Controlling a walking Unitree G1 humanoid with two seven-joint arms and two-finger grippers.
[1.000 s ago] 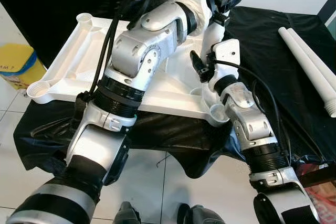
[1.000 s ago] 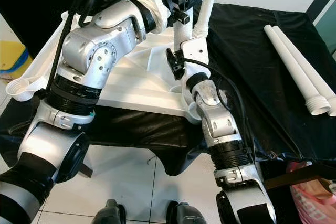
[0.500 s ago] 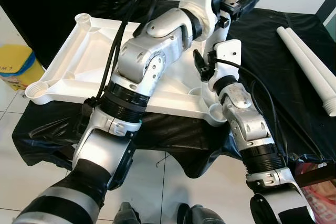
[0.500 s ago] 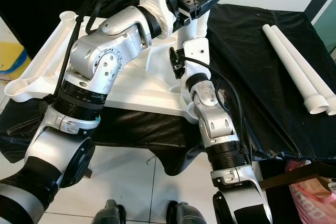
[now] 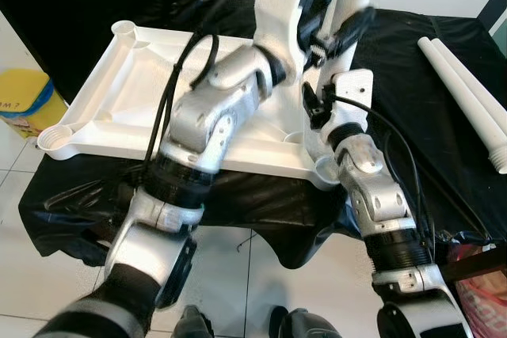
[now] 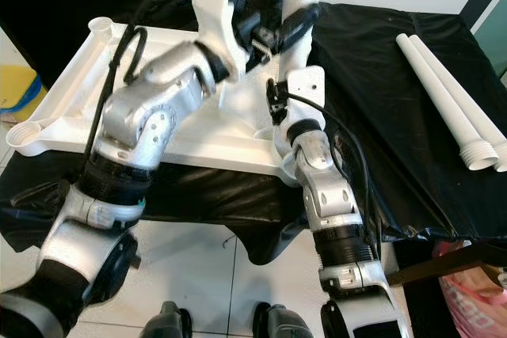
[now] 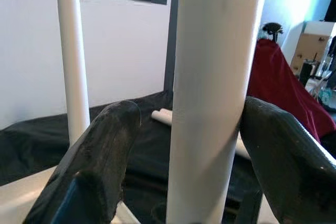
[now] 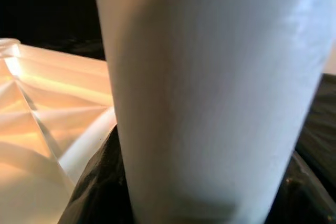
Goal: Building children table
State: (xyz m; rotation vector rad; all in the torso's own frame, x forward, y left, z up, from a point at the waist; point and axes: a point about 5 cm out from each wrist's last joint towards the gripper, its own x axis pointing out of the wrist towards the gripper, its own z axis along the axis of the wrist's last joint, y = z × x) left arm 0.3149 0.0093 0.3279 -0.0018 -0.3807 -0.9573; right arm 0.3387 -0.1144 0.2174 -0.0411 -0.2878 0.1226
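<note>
Your left gripper (image 7: 210, 145) has its jaws around the upright white table leg (image 7: 212, 93); the two black fingers (image 7: 100, 161) sit on either side of it, spread about the leg's width, but you can't tell if both pads actually press it. In the head views that gripper (image 5: 342, 31) is blurred, high on the leg (image 5: 348, 5).

Your right gripper (image 8: 210, 192) is lower on the same leg (image 8: 210, 87). The leg covers the fingers there, so you can't tell whether the jaws are clenched or released. The right wrist (image 5: 342, 96) sits at the leg's base, by the near-right corner socket (image 5: 327, 168) of the tabletop.

The white tabletop (image 5: 103, 108) lies underside-up on the desk (image 5: 412, 53), which is draped in black cloth. A second leg (image 7: 72, 56) stands upright further back. Two loose legs (image 5: 467, 93) lie side by side on the cloth to your right, well apart from the tabletop.

Versus a second ago: the left arm has swung down and inward, the forearm is now steeper, and the gripper sits looser about the leg. The right arm has barely moved. The tabletop and loose legs are unchanged.
</note>
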